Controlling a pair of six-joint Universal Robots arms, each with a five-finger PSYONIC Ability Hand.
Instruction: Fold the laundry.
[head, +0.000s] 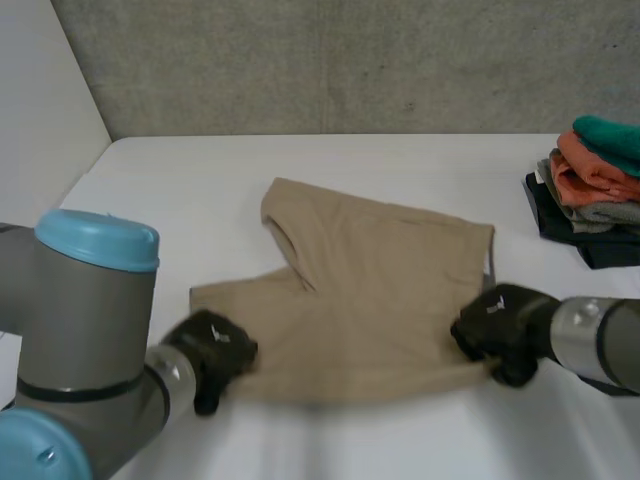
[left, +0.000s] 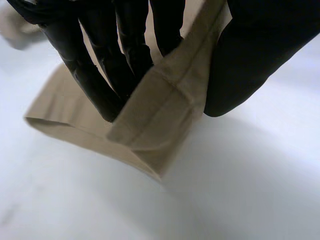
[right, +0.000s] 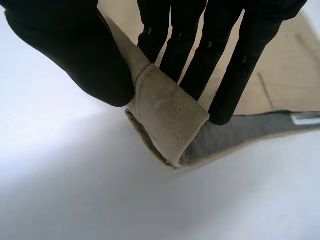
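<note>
Your left hand pinches the near left corner of the tan shorts, and your right hand pinches the near right corner. I judge this lets both corners lift together for a fold. The shorts lie spread mid-bench, well apart from the folded clothes. The white tag inside is unreadable.

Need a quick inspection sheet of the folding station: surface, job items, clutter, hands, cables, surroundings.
Surface: white table, matte.
Job's things: beige garment lying mostly flat mid-table; stack of folded clothes at the far right side.
Clutter: nothing seen.
Hands: left hand pinches the garment's near left hem corner; right hand pinches its near right corner, grey inner side showing.
Cables: nothing seen.
Surroundings: grey concrete wall behind the table.
</note>
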